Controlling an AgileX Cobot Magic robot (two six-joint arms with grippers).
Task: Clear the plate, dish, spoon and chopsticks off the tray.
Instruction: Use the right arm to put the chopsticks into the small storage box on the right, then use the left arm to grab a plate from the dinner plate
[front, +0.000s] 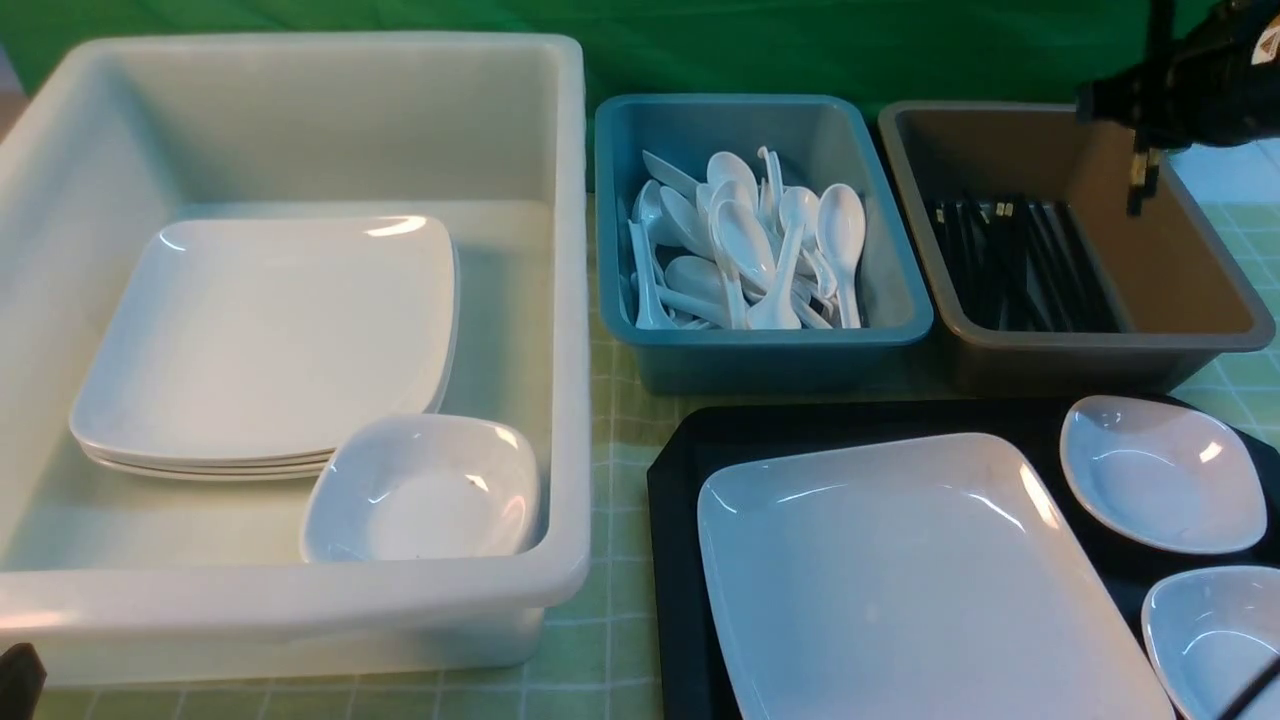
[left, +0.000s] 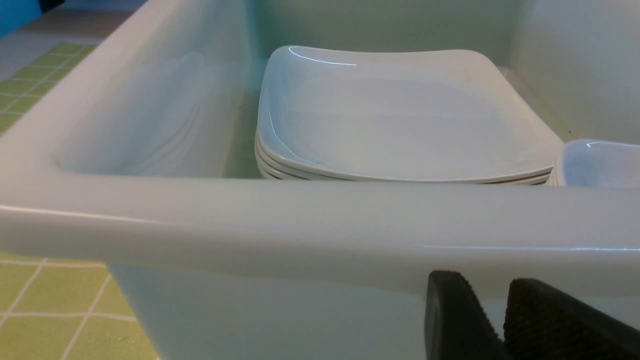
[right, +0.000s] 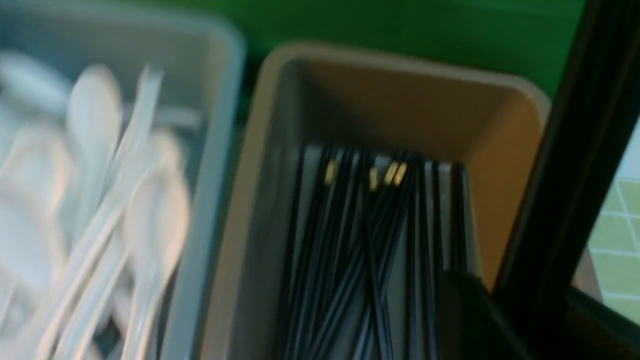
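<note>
1. The black diamond-textured tray (front: 672, 520) lies near the white tub (front: 565, 300), with a strip of green checked cloth (front: 620, 640) between them.
2. A glossy rounded-rectangular plate (front: 900, 580) rests on the tray, with two small dishes (front: 1160, 470) just beside it.
3. The left gripper (left: 487, 295) is slightly parted and empty below the tub's rim, well apart from the plate.
4. The right gripper (front: 1140, 185) hangs over the brown bin (front: 1100, 345) of chopsticks (front: 1020, 265). Its jaws stand nearly closed.

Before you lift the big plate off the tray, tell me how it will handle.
The plate looks glossy, so probably slippery. Its low rim sits close to the tray, likely leaving little edge to grip. Wide, it may tilt if held by one side.
</note>
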